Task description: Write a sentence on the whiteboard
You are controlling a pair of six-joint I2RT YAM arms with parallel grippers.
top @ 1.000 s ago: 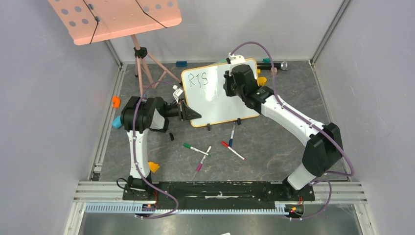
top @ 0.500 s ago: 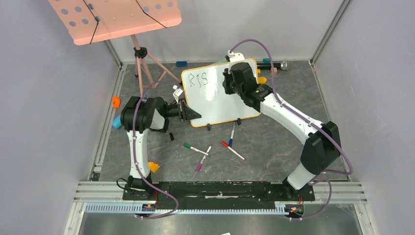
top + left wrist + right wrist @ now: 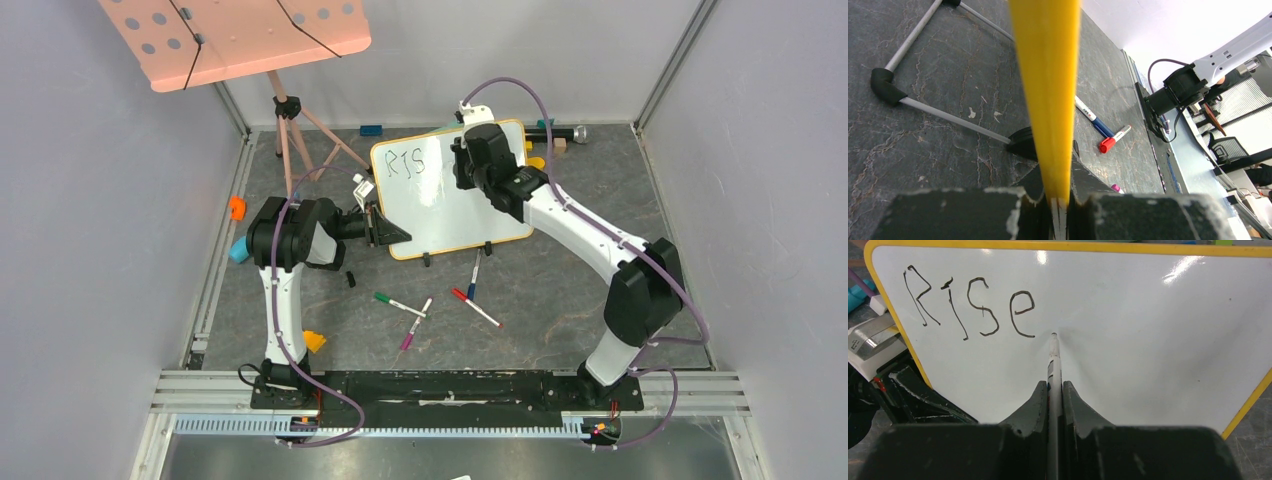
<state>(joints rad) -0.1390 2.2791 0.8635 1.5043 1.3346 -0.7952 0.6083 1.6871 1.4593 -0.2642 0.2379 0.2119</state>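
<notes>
From above, the whiteboard [image 3: 440, 215] stands at 12 o'clock from the arm bases. Its long edges run from 9 to 3 o'clock and its written face is turned toward the arms. The left gripper [image 3: 390, 232] meets its rim at 8 o'clock. The right gripper [image 3: 462, 168] hangs over the upper middle of the board and covers everything after the first three letters of the sentence [image 3: 405, 163]. Four loose pens [image 3: 400, 304] lie at 6 o'clock of the board. A pink music stand [image 3: 240, 35] rises at 10 o'clock, its tripod feet beside the board's left edge.

In the left wrist view, the board's yellow rim [image 3: 1048, 100] runs edge-on from 12 to 6 o'clock and drops between the left gripper's fingers [image 3: 1083, 207], which are pressed together on it. A black clip foot [image 3: 1020, 142] sits just at 9 o'clock of the rim. The board's grey support frame lies further out at 9 o'clock, and a blue pen [image 3: 1093, 117] and a red-capped pen [image 3: 1113, 141] lie at 3 o'clock.

In the right wrist view, the right gripper pinches a marker [image 3: 1054, 365] whose long axis runs from 6 to 12 o'clock. Its tip touches the board just at 5 o'clock of the last letter. The sentence reads "Rise", running from 9 toward 3 o'clock across the board's upper left.
</notes>
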